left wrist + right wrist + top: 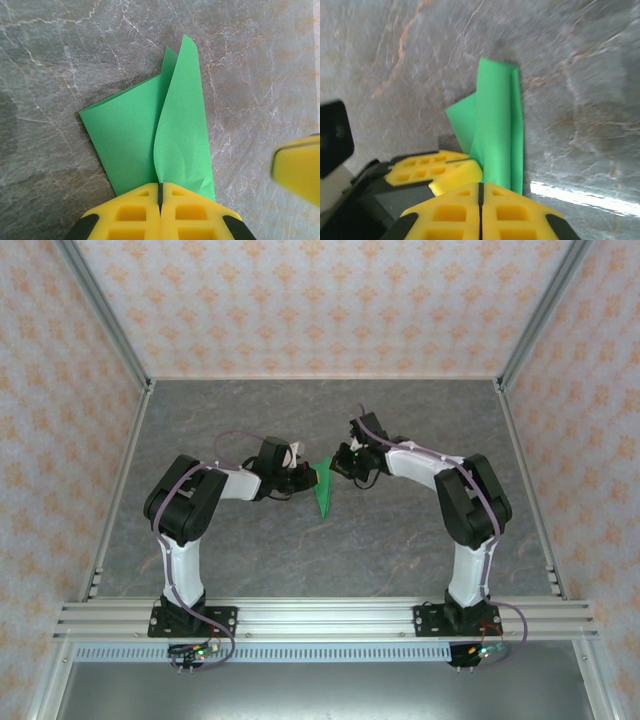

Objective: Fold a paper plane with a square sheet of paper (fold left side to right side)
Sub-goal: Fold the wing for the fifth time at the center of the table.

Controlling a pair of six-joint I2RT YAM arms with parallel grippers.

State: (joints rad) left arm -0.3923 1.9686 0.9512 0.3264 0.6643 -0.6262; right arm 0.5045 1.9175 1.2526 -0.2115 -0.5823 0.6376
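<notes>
One folded green paper sheet (323, 492). Two robot arms, a left arm (182, 530) and a right arm (470, 530), with two yellow-fingered pincers, a left pincer (303, 478) and a right pincer (341, 462). One grey marbled counter (400, 540).

- Paper (323, 492) lies on the table (420, 540), near its middle, between the two grippers.
- Left gripper (303, 478) is at the paper's left, with the paper's end between its fingers.
- Right gripper (341, 464) is at the paper's right, slightly farther back; it possibly touches the paper.
- One flap tilts up over the flat part.
</notes>
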